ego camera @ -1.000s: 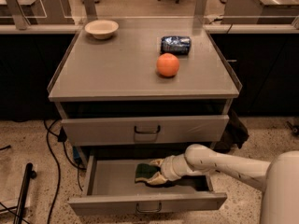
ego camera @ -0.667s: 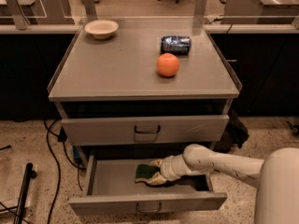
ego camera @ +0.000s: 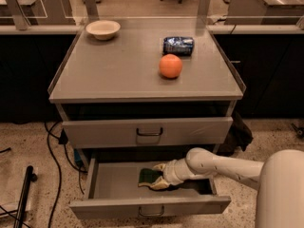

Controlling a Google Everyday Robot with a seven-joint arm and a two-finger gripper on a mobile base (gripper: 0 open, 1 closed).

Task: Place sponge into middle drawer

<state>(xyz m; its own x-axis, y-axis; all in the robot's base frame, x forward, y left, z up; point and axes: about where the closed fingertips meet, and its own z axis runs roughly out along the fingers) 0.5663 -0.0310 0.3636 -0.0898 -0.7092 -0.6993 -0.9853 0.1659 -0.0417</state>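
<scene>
The middle drawer [ego camera: 114, 180] is pulled open below the shut upper drawer front [ego camera: 147, 132]. The sponge [ego camera: 148, 176], dark green on top with pale yellow at its edge, lies low inside the drawer, left of centre. My gripper [ego camera: 159, 177] reaches into the drawer from the right on a white arm and sits at the sponge, its pale fingers [ego camera: 158, 184] above and below the sponge's right side. The fingers are opening at the sponge. I cannot tell whether the sponge rests on the drawer floor.
On the cabinet top [ego camera: 118, 75] stand a white bowl [ego camera: 103, 29] at the back left, a blue packet [ego camera: 178, 45] and an orange [ego camera: 170, 66]. Cables [ego camera: 52, 160] and a dark pole [ego camera: 23, 194] lie on the floor at the left.
The arm and gripper with the sponge have hardly moved; they stay low in the open drawer.
</scene>
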